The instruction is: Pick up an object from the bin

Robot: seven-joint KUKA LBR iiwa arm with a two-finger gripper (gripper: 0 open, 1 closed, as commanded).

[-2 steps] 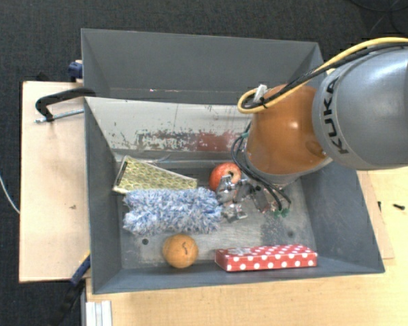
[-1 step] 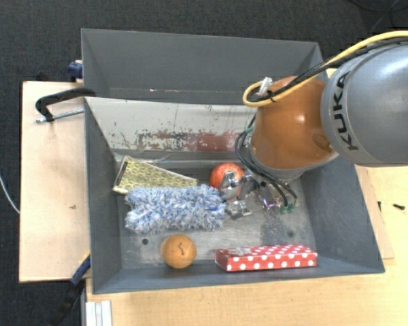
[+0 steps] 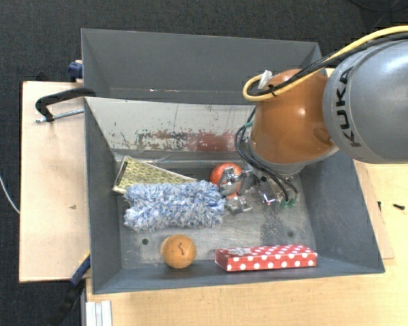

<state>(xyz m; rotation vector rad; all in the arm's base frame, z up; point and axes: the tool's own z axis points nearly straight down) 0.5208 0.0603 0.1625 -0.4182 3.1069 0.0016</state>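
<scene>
bin [image 3: 336, 206]: matt grey metal, scuffed | mop head [image 3: 173, 206]: shaggy blue-white cloth | wrist cover [image 3: 289, 121]: glossy orange plastic

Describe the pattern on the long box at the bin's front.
The box is red with white dots; camera view.

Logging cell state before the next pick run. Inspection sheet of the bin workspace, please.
Surface: grey bin, reddish scuffs on its back wall.
Job's things: small red-orange thing next to the gripper; blue fluffy duster centre-left; gold card behind the duster; orange ball at front; red dotted box front right.
Clutter: nothing seen.
Grippers: gripper low in the bin, at the duster's right end; open or shut cannot be told.
Cables: yellow cable runs over the orange cover.
Surroundings: dark carpet.
</scene>
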